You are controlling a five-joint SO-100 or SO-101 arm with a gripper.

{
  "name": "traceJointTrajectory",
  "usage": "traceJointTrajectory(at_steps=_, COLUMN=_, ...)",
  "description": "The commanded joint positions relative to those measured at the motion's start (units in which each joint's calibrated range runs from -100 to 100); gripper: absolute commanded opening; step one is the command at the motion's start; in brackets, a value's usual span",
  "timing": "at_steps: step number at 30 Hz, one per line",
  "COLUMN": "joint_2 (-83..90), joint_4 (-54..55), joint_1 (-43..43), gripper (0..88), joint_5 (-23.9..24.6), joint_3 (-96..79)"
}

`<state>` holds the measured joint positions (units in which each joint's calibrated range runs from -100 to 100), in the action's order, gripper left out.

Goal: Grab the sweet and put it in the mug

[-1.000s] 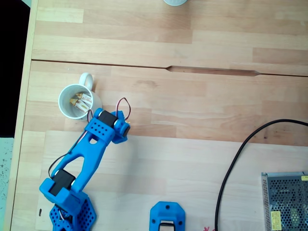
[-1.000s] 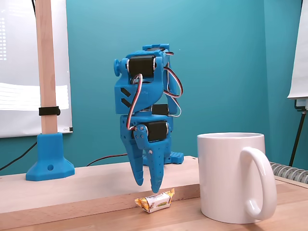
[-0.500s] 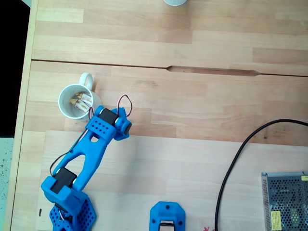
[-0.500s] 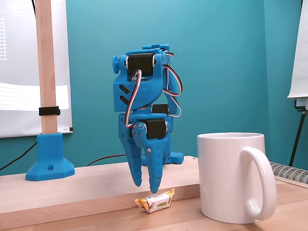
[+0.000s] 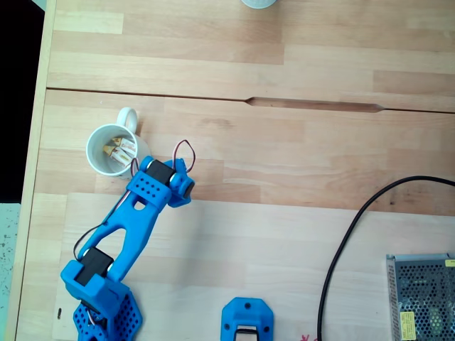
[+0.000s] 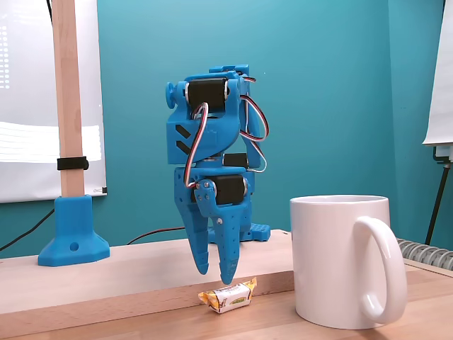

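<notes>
In the side-on fixed view the sweet (image 6: 228,296), white-wrapped with yellow-orange twisted ends, lies on the wooden table just left of the white mug (image 6: 340,258). My blue gripper (image 6: 215,273) hangs point-down right above the sweet, its fingers slightly open with nothing between them and not touching it. In the top-down fixed view the mug (image 5: 97,158) stands at the left with wrapped sweets (image 5: 121,150) inside. The arm's wrist (image 5: 160,183) sits just right of it and hides the gripper below.
A black cable (image 5: 341,249) curves across the right side, ending near a metal mesh box (image 5: 423,298). A blue mount (image 5: 247,321) sits at the front edge. A wooden post (image 6: 67,106) on a blue foot (image 6: 73,241) stands to the left of the arm in the side-on view. A pale round object (image 5: 257,3) touches the far edge.
The gripper has shifted slightly left and its wrist has turned a little since one second ago. Since half a second ago nothing has moved; the sweet lies in the same place.
</notes>
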<state>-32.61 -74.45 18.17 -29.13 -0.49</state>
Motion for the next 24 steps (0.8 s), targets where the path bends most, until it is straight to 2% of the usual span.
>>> traceJointTrajectory(at_steps=1, joint_2=-0.01, joint_4=0.18, joint_1=-0.59, gripper=18.0, joint_5=-0.39, joint_3=2.19)
traceJointTrajectory(at_steps=7, joint_2=-0.87, joint_4=-0.07, joint_1=-0.52, gripper=18.1, joint_5=-2.1, joint_3=2.19)
traceJointTrajectory(at_steps=24, joint_2=-1.82, joint_4=-0.31, joint_1=-0.52, gripper=18.1, joint_5=-2.64, joint_3=3.26)
